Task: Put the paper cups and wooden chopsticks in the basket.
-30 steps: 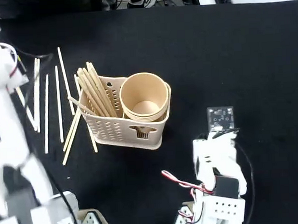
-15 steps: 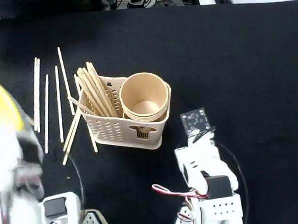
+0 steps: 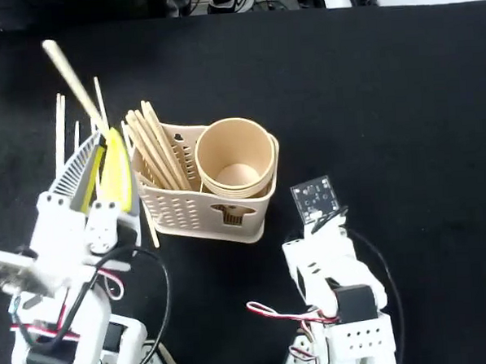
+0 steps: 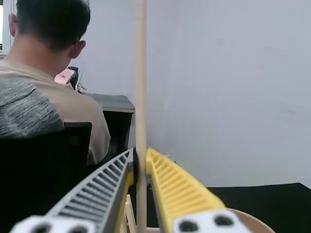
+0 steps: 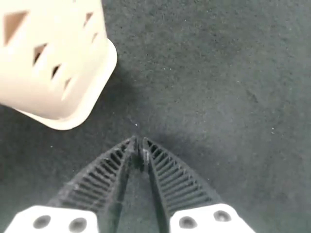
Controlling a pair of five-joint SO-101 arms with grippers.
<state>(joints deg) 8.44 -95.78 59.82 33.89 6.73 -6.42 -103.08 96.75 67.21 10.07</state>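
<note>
The left gripper (image 3: 102, 140) is clamped on 1 wooden chopstick (image 3: 70, 73). The stick is pinched between the grey finger and the yellow finger close to their tips. In the left wrist view the same gripper (image 4: 139, 158) has the stick (image 4: 141, 73) running straight out past its 2 fingers, with most of its length beyond the tips and a short part below them. In the high view the held stick slants away from the jaws, over the far-left part of the black table (image 3: 402, 100).

The basket (image 3: 204, 208) stands just beside these jaws, on the yellow finger's side. It holds a bundle of chopsticks (image 3: 155, 146) leaning in the end nearest the jaws. Nested paper cups (image 3: 235, 158) fill the end farther from them. Several loose chopsticks (image 3: 61, 134) lie flat on the table under and beyond the left jaws, on the side away from the basket.

The right gripper (image 5: 139, 145) has its 2 black ribbed fingers pressed together with nothing between them, low over bare table. A rounded lower corner of the basket (image 5: 58, 68) lies ahead of these jaws and off to one side, apart from the fingertips.
</note>
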